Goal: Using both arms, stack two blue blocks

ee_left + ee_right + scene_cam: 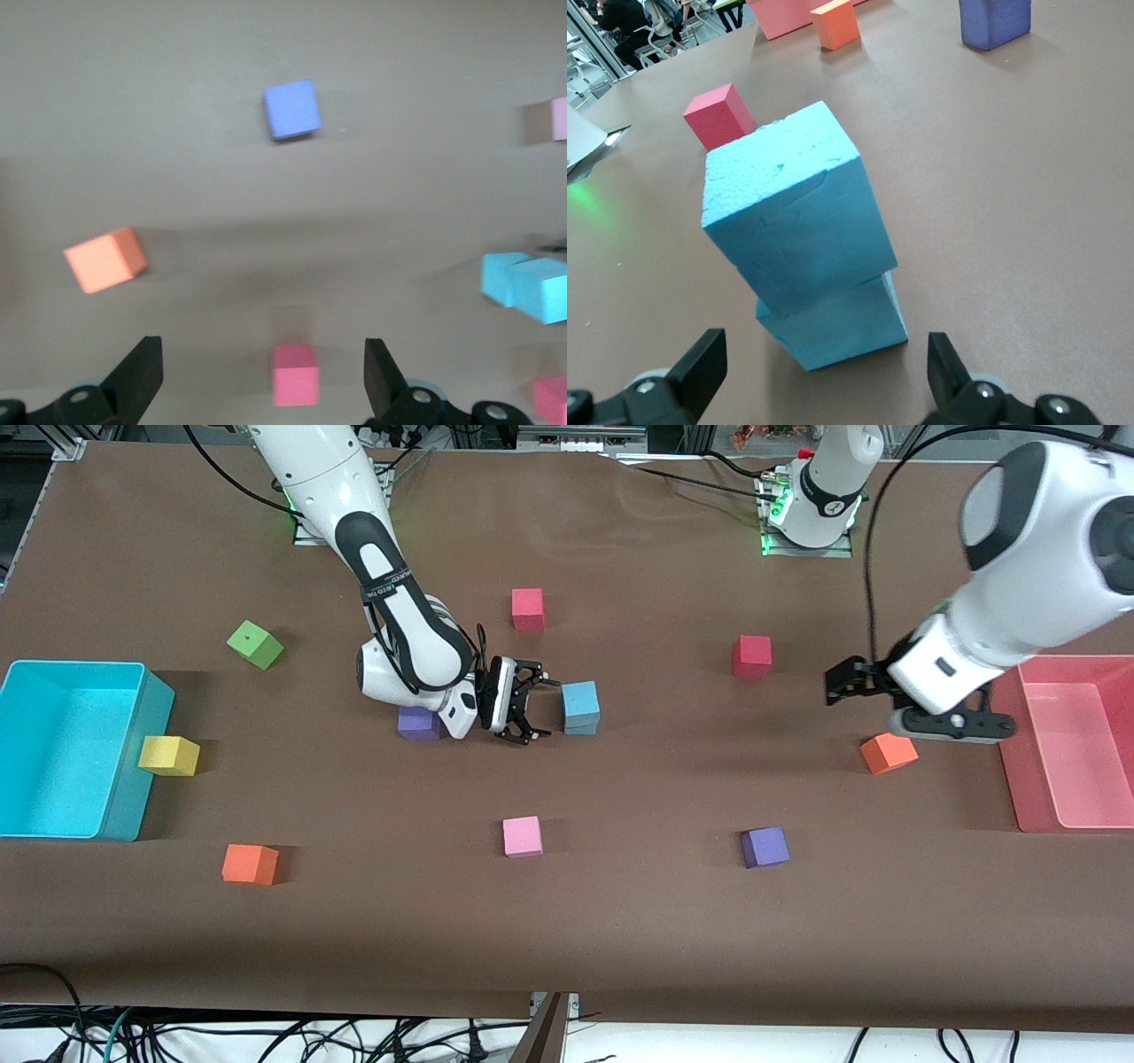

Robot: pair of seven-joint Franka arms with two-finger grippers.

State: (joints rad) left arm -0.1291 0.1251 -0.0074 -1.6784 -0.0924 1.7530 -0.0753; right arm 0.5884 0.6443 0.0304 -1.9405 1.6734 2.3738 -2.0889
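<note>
You have the two blue blocks point(581, 707) stacked near the middle of the table, one on top of the other; in the right wrist view the upper blue block point(796, 212) sits twisted and slightly off-centre on the lower blue block point(837, 326), overhanging one edge; the right gripper point(524, 710) is just beside the stack, toward the right arm's end of the table, its fingers spread wide and holding nothing, clear of the blocks; a purple cube point(419, 724) lies partly hidden under that arm's wrist.

Your left gripper point(852, 680) hangs over the table near the pink bin point(1076, 740), between a red cube point(751, 655) and an orange cube point(888, 753); its fingers point(142, 372) are spread apart and empty in the left wrist view, where the stack point(530, 285) shows off to the side.

Elsewhere on the brown table point(620, 939) you can see a second red cube point(527, 608), a green cube point(254, 644), a yellow cube point(168, 755) touching the cyan bin point(71, 748), another orange cube point(249, 864), a pink cube point(522, 836) and a second purple cube point(765, 847)
</note>
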